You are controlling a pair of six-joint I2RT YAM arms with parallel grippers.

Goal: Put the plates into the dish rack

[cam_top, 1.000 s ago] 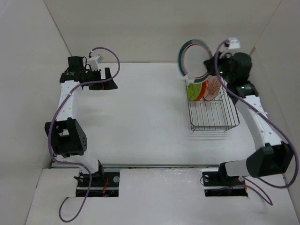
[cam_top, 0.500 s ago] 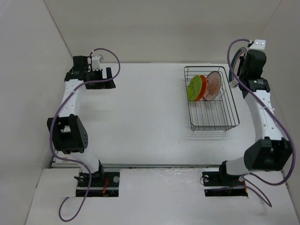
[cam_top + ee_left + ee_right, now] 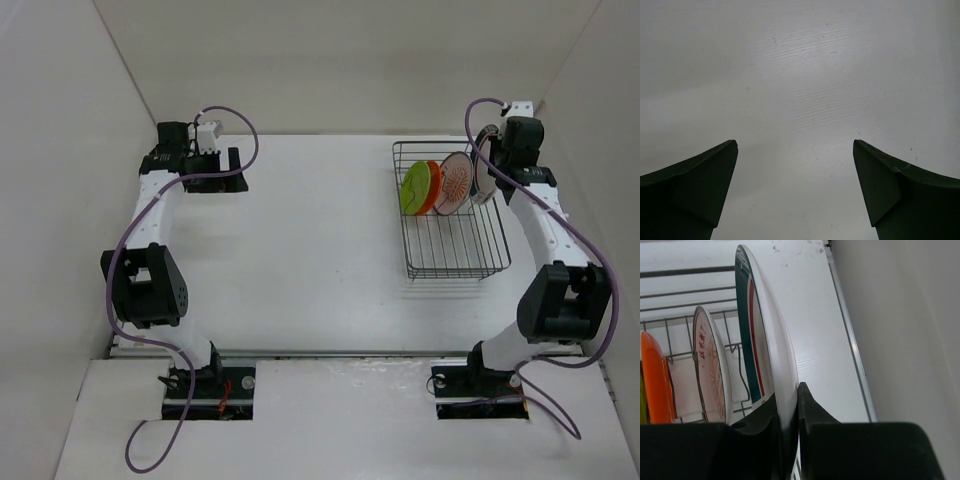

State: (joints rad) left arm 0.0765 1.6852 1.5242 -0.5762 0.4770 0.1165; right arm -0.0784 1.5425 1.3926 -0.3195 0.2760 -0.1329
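The dish rack [image 3: 455, 262], a dark wire basket, stands at the right of the table. In its far end stand the lime-green plate [image 3: 412, 190], the orange plate [image 3: 429, 186] and the sunburst plate [image 3: 455, 183], all on edge. My right gripper [image 3: 487, 165] is shut on the green-and-red ringed plate [image 3: 765, 355], held on edge at the rack's far right, beside the sunburst plate [image 3: 710, 370]. The orange plate [image 3: 655, 380] shows at the left of the right wrist view. My left gripper [image 3: 235, 168] is open and empty over bare table at the far left.
Beige walls enclose the table on three sides. The right wall [image 3: 900, 340] is close beside my right gripper. Rack wires [image 3: 685, 290] run behind the held plate.
My right arm swung the ringed plate from high above the rack's back left corner round to the right and down, edge-on at the rack's far right. The left arm barely moved.
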